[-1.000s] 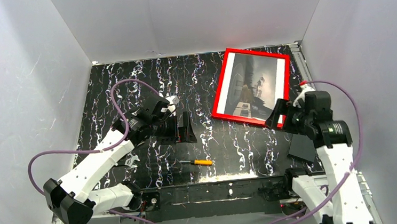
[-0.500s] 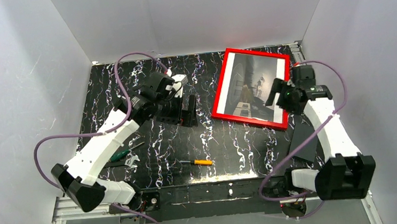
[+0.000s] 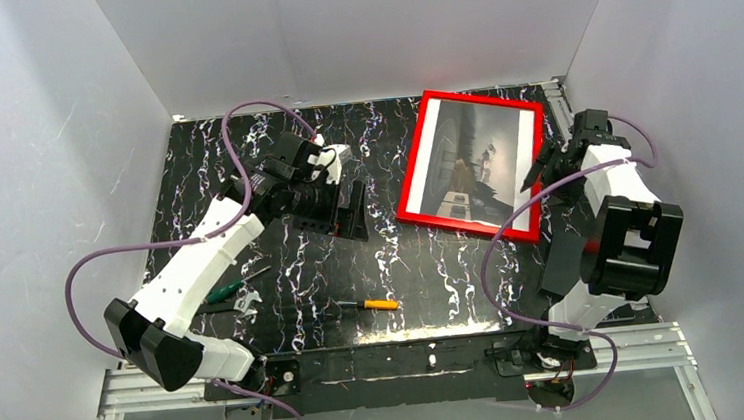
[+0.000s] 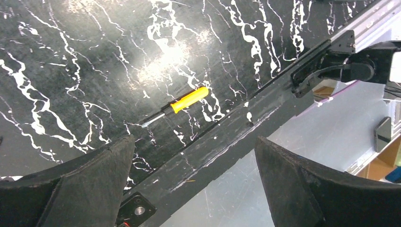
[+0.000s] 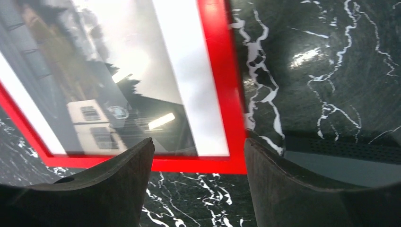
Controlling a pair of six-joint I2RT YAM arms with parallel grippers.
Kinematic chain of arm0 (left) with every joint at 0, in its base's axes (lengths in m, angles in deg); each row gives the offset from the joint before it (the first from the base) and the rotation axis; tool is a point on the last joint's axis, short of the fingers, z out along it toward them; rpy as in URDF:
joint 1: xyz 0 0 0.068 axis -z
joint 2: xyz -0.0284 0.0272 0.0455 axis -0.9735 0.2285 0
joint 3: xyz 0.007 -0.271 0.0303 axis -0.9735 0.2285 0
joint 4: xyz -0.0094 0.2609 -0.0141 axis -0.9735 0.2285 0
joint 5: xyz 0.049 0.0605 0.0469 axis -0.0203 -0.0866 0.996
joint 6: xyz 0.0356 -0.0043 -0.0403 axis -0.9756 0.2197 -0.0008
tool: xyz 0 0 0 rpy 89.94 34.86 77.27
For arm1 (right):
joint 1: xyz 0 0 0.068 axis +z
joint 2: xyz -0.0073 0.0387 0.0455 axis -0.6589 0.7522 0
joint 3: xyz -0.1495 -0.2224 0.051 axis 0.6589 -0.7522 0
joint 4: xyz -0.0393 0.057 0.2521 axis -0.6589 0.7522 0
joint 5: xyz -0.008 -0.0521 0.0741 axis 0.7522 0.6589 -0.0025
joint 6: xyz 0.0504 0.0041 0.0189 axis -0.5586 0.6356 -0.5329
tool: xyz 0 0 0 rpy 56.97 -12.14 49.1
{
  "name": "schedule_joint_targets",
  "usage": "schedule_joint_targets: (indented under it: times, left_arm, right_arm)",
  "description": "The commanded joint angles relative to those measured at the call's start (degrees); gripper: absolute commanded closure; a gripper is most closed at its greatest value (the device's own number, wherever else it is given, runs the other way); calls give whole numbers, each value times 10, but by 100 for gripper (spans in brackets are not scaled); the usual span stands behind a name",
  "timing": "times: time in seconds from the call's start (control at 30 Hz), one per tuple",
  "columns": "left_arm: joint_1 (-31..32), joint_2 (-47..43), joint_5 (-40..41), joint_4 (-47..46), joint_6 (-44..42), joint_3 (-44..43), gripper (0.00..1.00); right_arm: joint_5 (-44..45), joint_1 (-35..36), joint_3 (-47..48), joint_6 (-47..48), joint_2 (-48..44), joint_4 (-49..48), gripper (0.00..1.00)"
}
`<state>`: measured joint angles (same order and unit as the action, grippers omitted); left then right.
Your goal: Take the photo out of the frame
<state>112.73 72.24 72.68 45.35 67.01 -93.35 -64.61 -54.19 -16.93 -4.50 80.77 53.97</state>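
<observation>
Look to the upper right of the overhead view: the frame (image 3: 412,157) lies flat on the black marbled table (image 3: 244,160), close to the back wall and the right-hand wall. Its long axis runs from the near edge toward the back, leaning a little so the far end sits further right than the near end. The photo (image 3: 475,162) sits inside it, face up: a dim grey-black scene with a pale building, and white strips down both long sides. The thin rim around it is bright red.

Your right gripper (image 3: 529,176) is at the frame's right side, near its lower right corner. In the right wrist view its fingers (image 5: 118,189) stand well apart, with the red corner of the frame (image 5: 222,71) and the edge of the photo (image 5: 118,85) showing between them (image 5: 197,146). Nothing is gripped, though whether a fingertip touches the rim is hard to judge from here.

Your left gripper (image 3: 353,211) is at centre, well apart from the frame, and spread wide with nothing in it (image 4: 195,142). Through its gap you see a yellow-handled screwdriver (image 4: 189,99) lying near the table's front edge (image 3: 380,304)
</observation>
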Motion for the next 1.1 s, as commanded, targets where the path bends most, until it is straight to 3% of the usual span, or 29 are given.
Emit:
schedule_joint_targets:
  times: [0.0,0.33,0.5,0.77,1.07]
  left_arm:
    - [-1,-3,-56,34,-7,4,0]
    - [-63,32,-170,-26,70,27,0]
    - [-72,40,-179,-30,73,31,0]
    - [-72,63,-195,-41,82,35,0]
    - [-67,89,-212,-55,87,41,0]
  right_arm:
    - [-13,-28,6,23,22,-21,24]
    - [-82,-40,-64,21,58,-111,36]
    - [-98,-43,-74,20,75,-126,50]
    - [-98,-43,-103,24,54,-150,55]
    - [-106,-43,-139,26,-25,-143,80]
